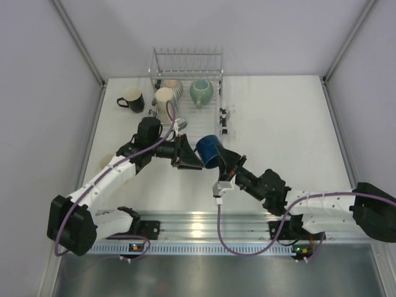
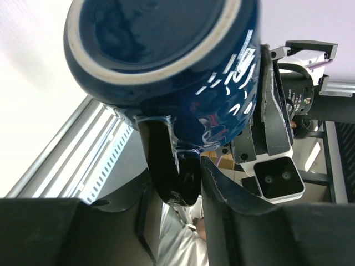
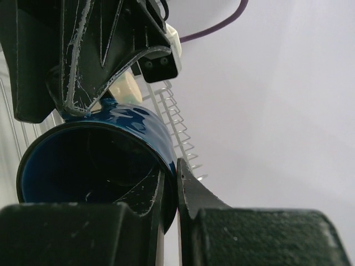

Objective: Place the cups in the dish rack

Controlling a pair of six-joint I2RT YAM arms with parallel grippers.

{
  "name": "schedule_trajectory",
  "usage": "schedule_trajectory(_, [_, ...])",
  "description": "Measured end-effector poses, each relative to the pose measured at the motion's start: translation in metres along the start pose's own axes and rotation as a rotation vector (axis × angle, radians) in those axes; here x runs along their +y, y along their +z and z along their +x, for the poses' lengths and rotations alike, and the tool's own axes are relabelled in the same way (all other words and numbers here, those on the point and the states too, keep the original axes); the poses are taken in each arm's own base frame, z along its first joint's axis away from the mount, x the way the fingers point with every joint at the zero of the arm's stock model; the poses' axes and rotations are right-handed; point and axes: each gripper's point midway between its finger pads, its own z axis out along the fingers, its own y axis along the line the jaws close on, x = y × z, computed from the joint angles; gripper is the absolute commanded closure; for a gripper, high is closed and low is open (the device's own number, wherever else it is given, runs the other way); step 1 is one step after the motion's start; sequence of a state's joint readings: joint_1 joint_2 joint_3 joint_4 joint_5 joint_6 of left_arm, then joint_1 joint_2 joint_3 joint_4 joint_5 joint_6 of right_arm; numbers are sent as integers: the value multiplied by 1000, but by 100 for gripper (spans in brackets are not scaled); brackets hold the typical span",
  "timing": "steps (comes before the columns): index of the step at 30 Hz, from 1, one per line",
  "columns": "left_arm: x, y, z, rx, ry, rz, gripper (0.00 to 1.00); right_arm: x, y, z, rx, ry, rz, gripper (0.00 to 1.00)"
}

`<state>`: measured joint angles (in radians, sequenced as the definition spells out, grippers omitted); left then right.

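Top external view, centre of frame: the dark blue mug (image 1: 208,148) hangs sideways below the dish rack (image 1: 185,59), its rim pinched by the right gripper (image 1: 221,162). The left gripper (image 1: 189,156), partly open, faces the mug's base from the left, with the handle (image 2: 166,166) between its jaws.

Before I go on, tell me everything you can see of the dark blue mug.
The dark blue mug looks glossy ceramic, blue inside, with a pale bare ring under its base and one loop handle. It is held off the table, tipped sideways, near the dish rack. The right gripper pinches its wall, one finger inside. The left gripper is at its handle, grip unclear.
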<state>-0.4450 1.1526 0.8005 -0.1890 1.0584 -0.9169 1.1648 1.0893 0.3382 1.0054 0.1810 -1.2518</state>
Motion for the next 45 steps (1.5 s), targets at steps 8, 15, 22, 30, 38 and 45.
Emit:
schedule_trajectory(8, [4,2,5,40,-54,2,100,3,-6,-6,-32,-67,3,100])
schedule_trajectory(15, [5,4,6,60,-71,5,100,4,-11,-7,-35,-106,9,79])
schedule_trajectory(22, [-5,6,-7,9,-78,21,100,10,-10,-13,-54,-151,10,95])
schedule_trajectory(30, [-3,7,-16,-35,-125,0,100,15,-8,-1,5,-229,24,100])
schedule_trajectory(38, [1,9,-17,-39,-172,-8,76,15,-8,2,22,-252,24,100])
schedule_trajectory(45, [-9,9,-14,15,-150,49,60,10,-12,1,15,-248,33,100])
